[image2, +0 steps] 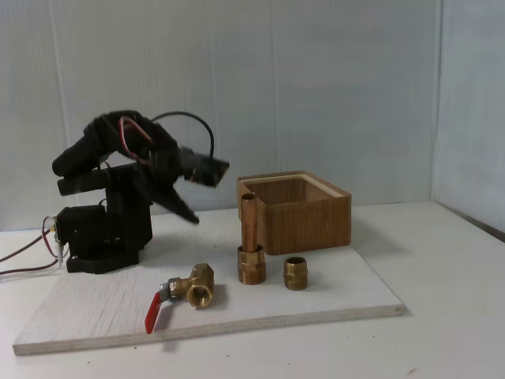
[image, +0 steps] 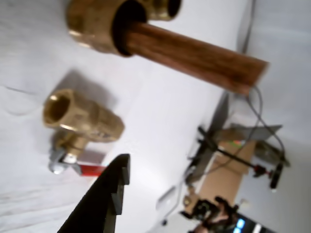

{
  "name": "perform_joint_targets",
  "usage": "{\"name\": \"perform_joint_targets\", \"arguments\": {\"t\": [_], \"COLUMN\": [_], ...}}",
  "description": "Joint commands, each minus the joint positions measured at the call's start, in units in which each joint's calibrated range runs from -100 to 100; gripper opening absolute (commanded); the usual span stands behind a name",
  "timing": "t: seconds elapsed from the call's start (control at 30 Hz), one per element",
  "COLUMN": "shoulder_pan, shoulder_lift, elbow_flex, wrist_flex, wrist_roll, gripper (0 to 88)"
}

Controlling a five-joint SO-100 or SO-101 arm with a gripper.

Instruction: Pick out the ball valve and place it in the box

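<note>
Low in the fixed view, left of centre, the ball valve (image2: 192, 289) lies on its side on the pale board (image2: 95, 309) that covers the tabletop — round threaded mouth facing the camera, flat red lever (image2: 155, 313) trailing down toward the lower left. The wrist view shows the same valve (image: 80, 121) at left of frame, brass body tilted, lever stub and red handle tucked beneath it near the lower left.

Your gripper (image2: 189, 215) hangs in the air well above and behind the valve, touching nothing; one dark finger (image: 104, 196) juts up from the bottom of the wrist view, its partner is out of frame, and from the side the jaws cannot be read as parted or closed.

Expect solid brass: heavy for its size, rigid, smooth and rounded, likely to slip or roll under a loose pinch. The thin lever looks a poor hold — it may swivel. Better, you would judge, to close across the stout body beside the threaded collar, squarely.

Just right of the valve stands the brass fitting with copper pipe (image2: 251, 245), close enough to foul a wide approach; the short nipple (image2: 296, 273) sits beyond it. The box (image2: 304, 215) waits behind them, right of centre, open-topped.
</note>
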Motion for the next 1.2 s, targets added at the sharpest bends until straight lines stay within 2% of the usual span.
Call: {"name": "perform_joint_targets", "arguments": {"t": [0.0, 0.3, 0.47, 0.67, 0.77, 1.07, 1.17], "shoulder_pan": [0.4, 0.6, 4.3, 9.3, 10.9, 11.6, 11.3], "shoulder_lift": [-0.1, 3.1, 17.6, 38.8, 47.2, 66.2, 70.2], "elbow_flex": [-8.9, -26.3, -39.1, -56.8, -66.0, -90.1, -94.6], "wrist_flex": [-0.7, -3.1, -7.5, -6.2, 0.2, 30.9, 37.2], "wrist_roll": [0.2, 0.3, 2.4, 2.5, 2.5, 2.5, 2.8], "gripper": [40.9, 40.9, 40.9, 40.9, 40.9, 40.9, 40.9]}}
